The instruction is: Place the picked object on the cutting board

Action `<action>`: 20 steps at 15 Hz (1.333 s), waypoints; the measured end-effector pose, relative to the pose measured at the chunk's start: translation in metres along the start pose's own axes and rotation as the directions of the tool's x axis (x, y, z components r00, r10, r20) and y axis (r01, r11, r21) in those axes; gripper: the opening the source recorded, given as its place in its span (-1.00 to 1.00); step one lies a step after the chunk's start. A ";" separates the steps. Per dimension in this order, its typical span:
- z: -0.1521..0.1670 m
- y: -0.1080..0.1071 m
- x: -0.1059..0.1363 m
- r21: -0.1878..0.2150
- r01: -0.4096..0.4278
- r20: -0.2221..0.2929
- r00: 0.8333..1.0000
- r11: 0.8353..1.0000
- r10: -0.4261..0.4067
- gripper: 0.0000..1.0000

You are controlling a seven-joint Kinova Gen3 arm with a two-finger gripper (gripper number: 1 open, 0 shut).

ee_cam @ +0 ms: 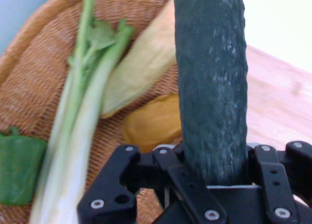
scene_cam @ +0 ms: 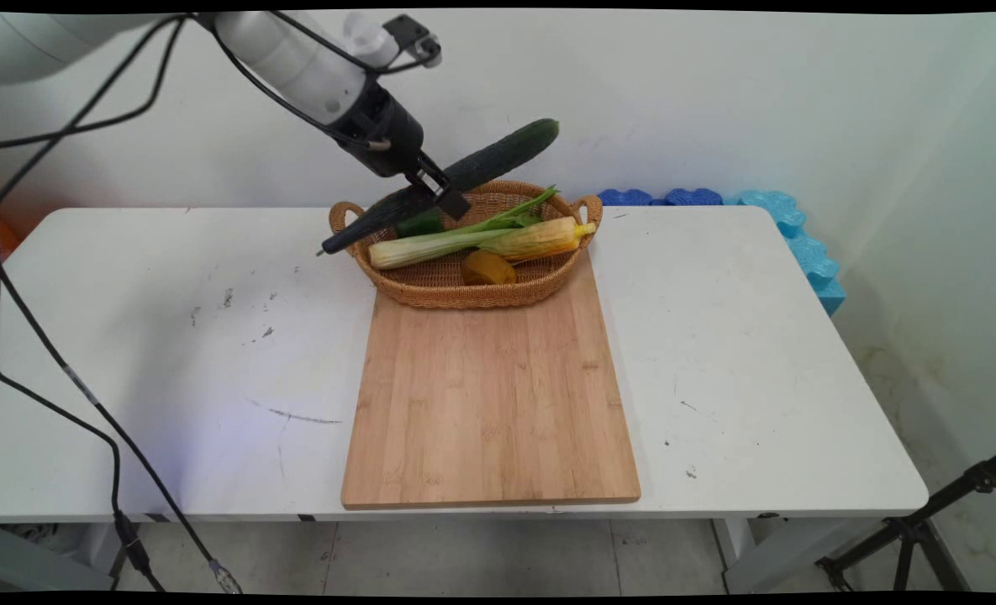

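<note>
While the arm hangs over the basket's (scene_cam: 430,290) left rim, the claw (scene_cam: 435,192) is clamped on a cucumber (scene_cam: 498,155), gripping it a bit left of mid-length, fingers closed down to the cucumber's width. The cucumber is in the air, tilted: one end up and right of the claw against the wall, the other end down and left of it, past the basket's left handle and above the table (scene_cam: 170,353). In the hand view the cucumber (ee_cam: 210,83) runs straight up out of the claw (ee_cam: 212,177), seated between the linkage. Directly below the claw, inside the basket: a green pepper (scene_cam: 419,223), just under the fingers; a celery stalk (scene_cam: 455,239) and a corn cob (scene_cam: 544,239) lying lengthwise to the lower right; a small orange-brown piece (scene_cam: 487,268) below those, which I can't identify. The basket sits on the far end of a cutting board (scene_cam: 489,403), which stretches toward the near edge, well below the claw. Blue foam blocks (scene_cam: 787,227) sit far right of the claw, by the wall.
</note>
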 end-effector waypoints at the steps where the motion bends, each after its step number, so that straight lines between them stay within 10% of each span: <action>1: -0.009 0.010 0.000 -0.016 -0.020 -0.004 1.000 1.000 0.020 -1.00; 9: -0.021 0.076 -0.040 -0.110 -0.149 0.022 0.988 0.983 0.152 -1.00; 20: 0.064 0.113 -0.099 -0.142 -0.309 0.077 0.944 0.940 0.322 -1.00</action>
